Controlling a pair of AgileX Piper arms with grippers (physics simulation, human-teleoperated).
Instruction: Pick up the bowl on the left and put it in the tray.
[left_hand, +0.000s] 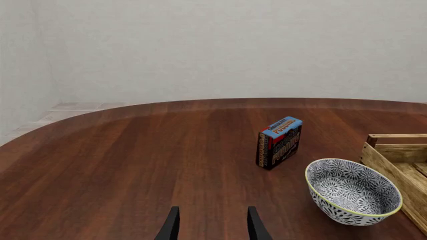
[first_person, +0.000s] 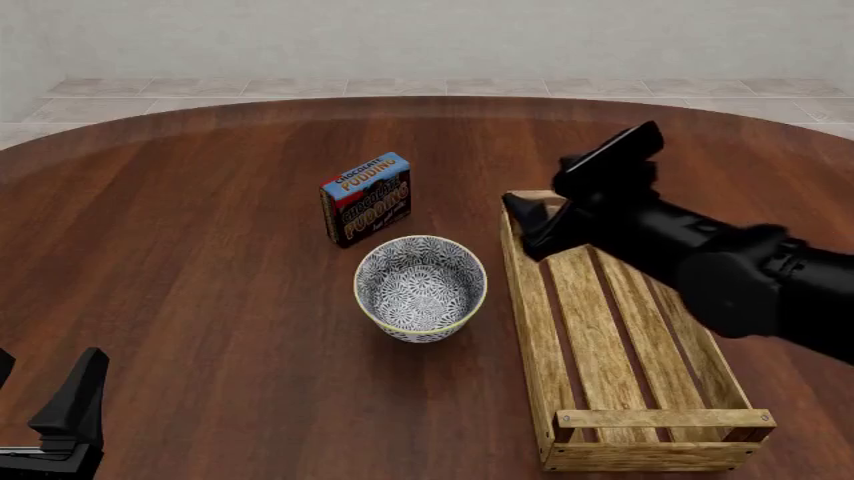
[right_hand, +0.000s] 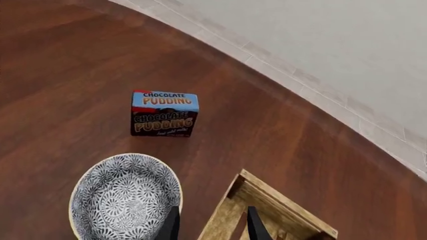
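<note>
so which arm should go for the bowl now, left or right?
Right, probably. The right tool hovers open over the tray's far end, right beside the bowl. The left tool sits low at the near left table edge, much farther away.

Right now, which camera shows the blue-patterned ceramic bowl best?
Front view: the blue-patterned ceramic bowl is whole, between pudding box and wooden crate. Left wrist shows it side-on; right wrist crops it.

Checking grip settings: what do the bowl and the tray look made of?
The bowl looks like glazed ceramic: smooth, white with dense dark-blue floral print and a pale rim. The tray looks like unfinished light wood: visible grain, separate slats, fasteners at the corners. Being a render, both are guesses.
</note>
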